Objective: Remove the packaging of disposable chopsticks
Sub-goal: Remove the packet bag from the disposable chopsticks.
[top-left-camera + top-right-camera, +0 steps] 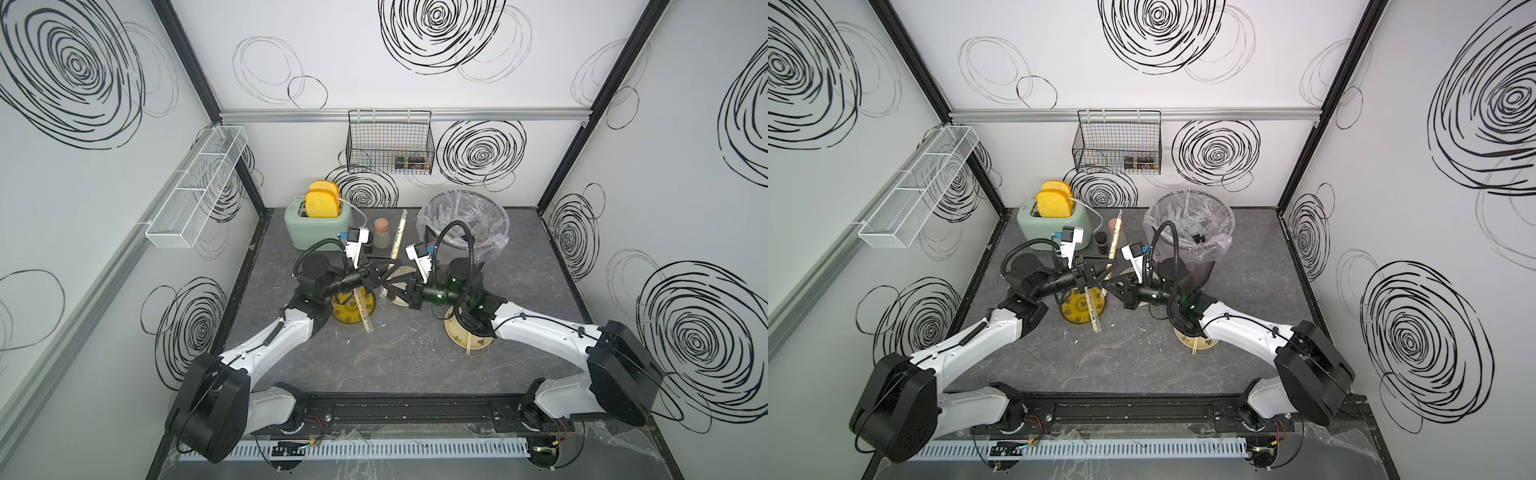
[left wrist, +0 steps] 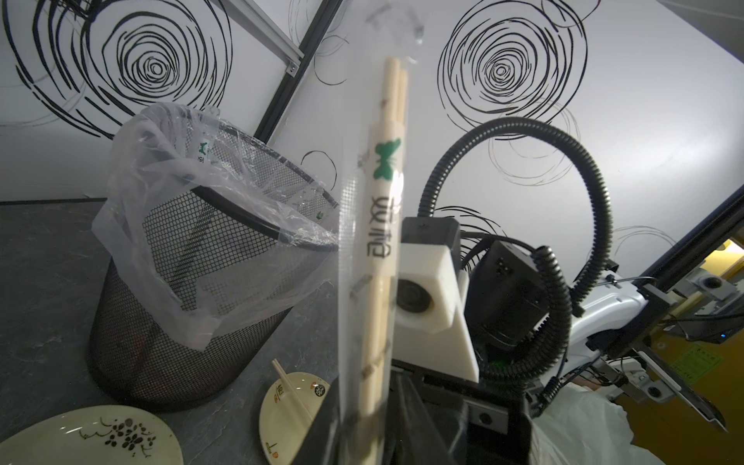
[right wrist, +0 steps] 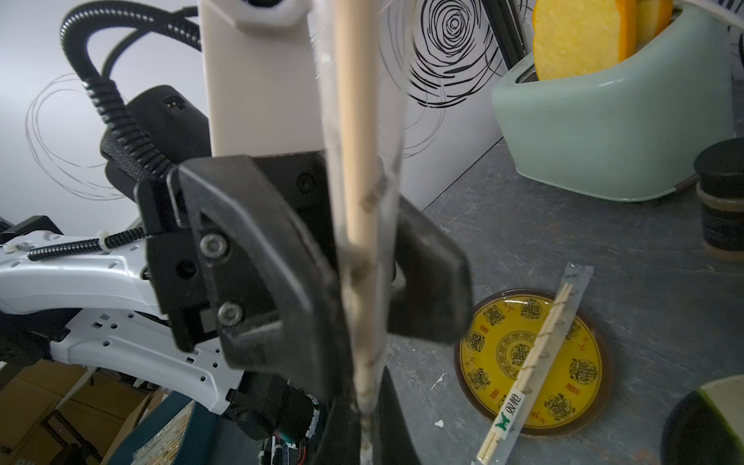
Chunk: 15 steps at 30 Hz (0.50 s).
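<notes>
A pair of disposable chopsticks [image 2: 394, 104] inside its clear printed packaging [image 1: 399, 237] stands tilted above the table's middle, between both arms. My right gripper [image 3: 368, 426] is shut on the packaging's lower end. Just above it, my left gripper [image 2: 362, 435] is open, its fingers [image 3: 426, 282] standing either side of the sleeve [image 3: 362, 120]. In both top views the two grippers meet tip to tip [image 1: 384, 278] [image 1: 1104, 282]. A second wrapped pair [image 3: 535, 362] lies across the yellow plate [image 1: 353, 311]. Bare chopsticks [image 1: 469, 345] rest on a cream plate [image 1: 457, 336].
A mesh bin [image 1: 465, 224] with a clear liner stands at the back right. A mint toaster [image 1: 318, 224] with bread, a corked jar [image 1: 381, 232] and a dark jar [image 1: 1100, 241] stand behind the grippers. Another cream plate [image 2: 80, 439] lies under the grippers.
</notes>
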Available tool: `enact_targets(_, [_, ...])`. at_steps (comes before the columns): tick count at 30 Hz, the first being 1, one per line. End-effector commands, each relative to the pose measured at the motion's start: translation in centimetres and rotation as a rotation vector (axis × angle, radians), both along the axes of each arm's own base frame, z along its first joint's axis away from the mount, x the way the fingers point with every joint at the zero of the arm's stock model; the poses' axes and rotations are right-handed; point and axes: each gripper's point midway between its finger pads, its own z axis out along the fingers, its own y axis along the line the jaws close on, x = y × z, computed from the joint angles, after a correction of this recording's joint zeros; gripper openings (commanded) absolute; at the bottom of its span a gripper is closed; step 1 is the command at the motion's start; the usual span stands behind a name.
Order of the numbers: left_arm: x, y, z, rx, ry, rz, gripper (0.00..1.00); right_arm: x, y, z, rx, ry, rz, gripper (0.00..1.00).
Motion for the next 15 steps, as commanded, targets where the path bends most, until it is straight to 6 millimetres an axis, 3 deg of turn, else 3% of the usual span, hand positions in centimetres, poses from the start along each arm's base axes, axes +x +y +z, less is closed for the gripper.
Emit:
enact_targets(1, [-0.7,0.4,3.0,-0.030,-0.107,-0.002,0.33,-0.1,-0.9,0.9,0.012,-0.051,-0.004,0.00])
enact_targets(7, [-0.5,0.9,3.9,-0.030,-0.147,0.013,0.43,-0.5,-2.9,0.0,-0.061,-0.155,0.049,0.00])
enact_targets(15, [1.0,-0.4,3.9,0.149,-0.196,-0.001,0.55,0.0,-4.7,-3.9,-0.233,-0.328,0.042,0.00])
